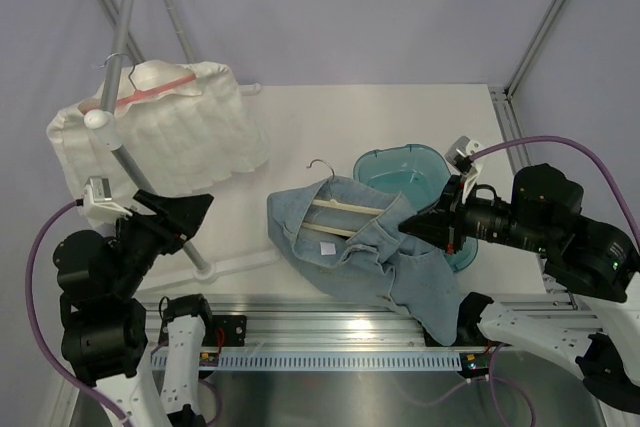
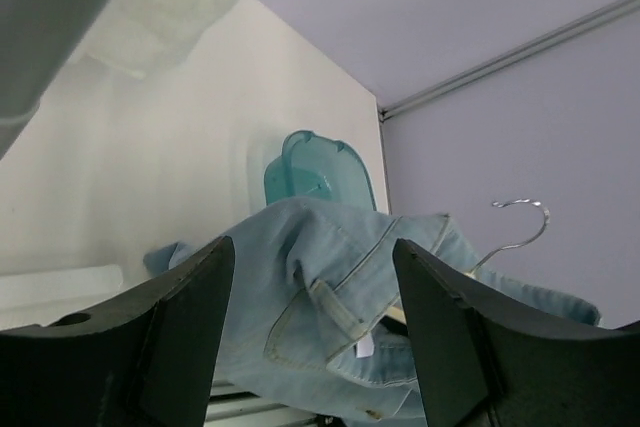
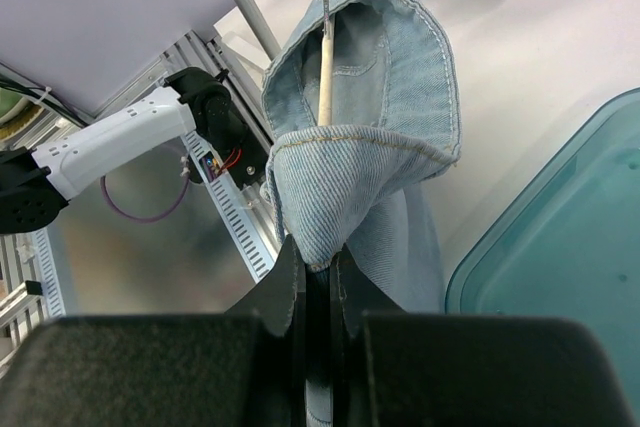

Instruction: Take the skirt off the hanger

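White table (image 1: 340,117), grey walls around it. The right gripper (image 3: 315,255) has its fingers pinched tight on a fold of the denim skirt (image 1: 370,257). The skirt is held up above the table's front edge, draped over a wooden hanger (image 1: 345,208), just beside a teal tub (image 1: 410,169). Over on the left, the left gripper (image 2: 312,247) hangs spread wide and holds nothing, near a pale garment (image 1: 190,127).

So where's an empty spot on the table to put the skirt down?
The table is bare behind the denim skirt, between the white garment and the teal bin. The near right is crowded: skirt, bin and the right gripper pinching the denim.
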Robot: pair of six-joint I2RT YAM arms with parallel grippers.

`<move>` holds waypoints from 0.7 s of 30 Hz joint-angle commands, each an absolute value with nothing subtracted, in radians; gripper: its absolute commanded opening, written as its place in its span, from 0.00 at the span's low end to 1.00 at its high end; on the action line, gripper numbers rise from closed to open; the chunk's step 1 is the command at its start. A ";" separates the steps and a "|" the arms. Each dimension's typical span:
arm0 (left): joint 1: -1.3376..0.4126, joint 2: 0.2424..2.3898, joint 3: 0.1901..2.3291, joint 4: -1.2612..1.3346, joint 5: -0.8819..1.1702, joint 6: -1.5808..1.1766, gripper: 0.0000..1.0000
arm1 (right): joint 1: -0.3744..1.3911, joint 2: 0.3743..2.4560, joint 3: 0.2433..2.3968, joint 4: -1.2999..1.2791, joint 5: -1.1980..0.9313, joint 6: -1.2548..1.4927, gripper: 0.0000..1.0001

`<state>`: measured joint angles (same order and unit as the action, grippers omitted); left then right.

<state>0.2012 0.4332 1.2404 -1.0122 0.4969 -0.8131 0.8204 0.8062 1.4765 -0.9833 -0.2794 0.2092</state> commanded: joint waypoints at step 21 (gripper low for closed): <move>0.267 0.879 1.817 -0.804 0.672 -0.911 0.73 | 0.815 0.887 1.508 -0.833 -0.302 0.196 0.00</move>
